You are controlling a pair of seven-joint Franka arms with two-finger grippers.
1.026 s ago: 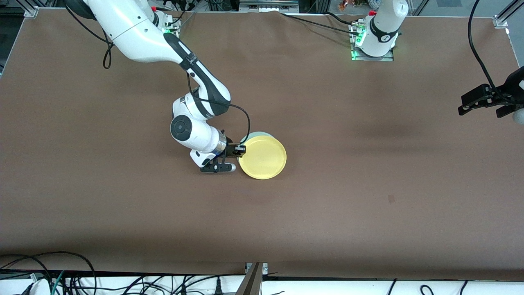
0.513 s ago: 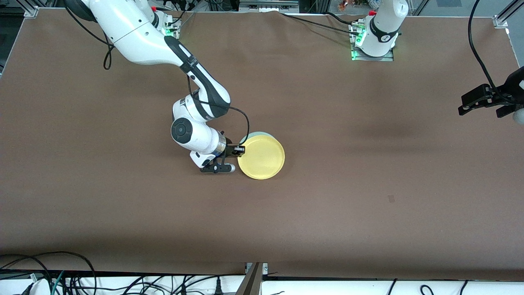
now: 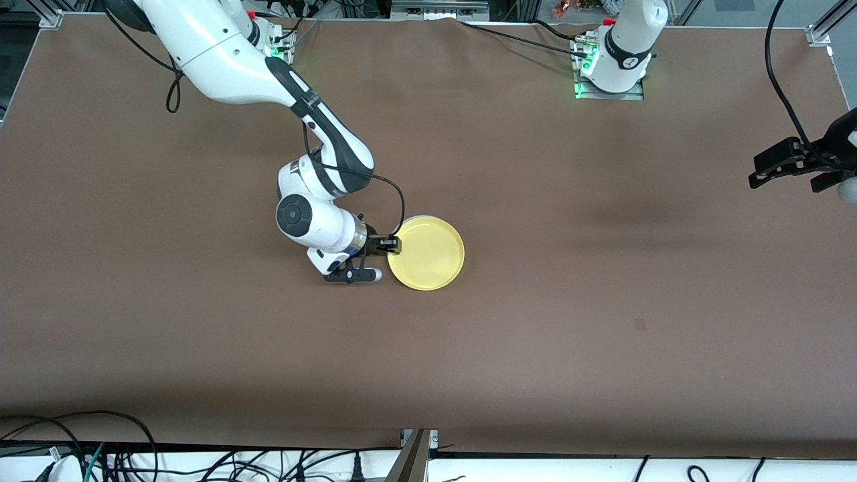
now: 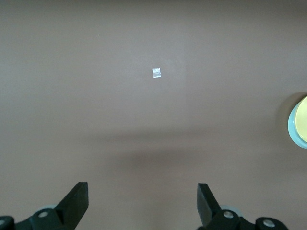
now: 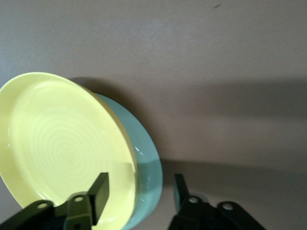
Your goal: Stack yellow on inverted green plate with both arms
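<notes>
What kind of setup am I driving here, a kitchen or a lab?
Most likely a robotics lab bench: a brown-covered table, loose cables along its edge, and aluminium framing at the corners.

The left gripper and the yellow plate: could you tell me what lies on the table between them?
Only bare brown table, apart from a small pale mark. The front view shows the left gripper far from the yellow plate, which sits on the green plate.

Yellow point(image 3: 426, 252) atop green plate point(image 5: 146, 163), mid-table
</notes>
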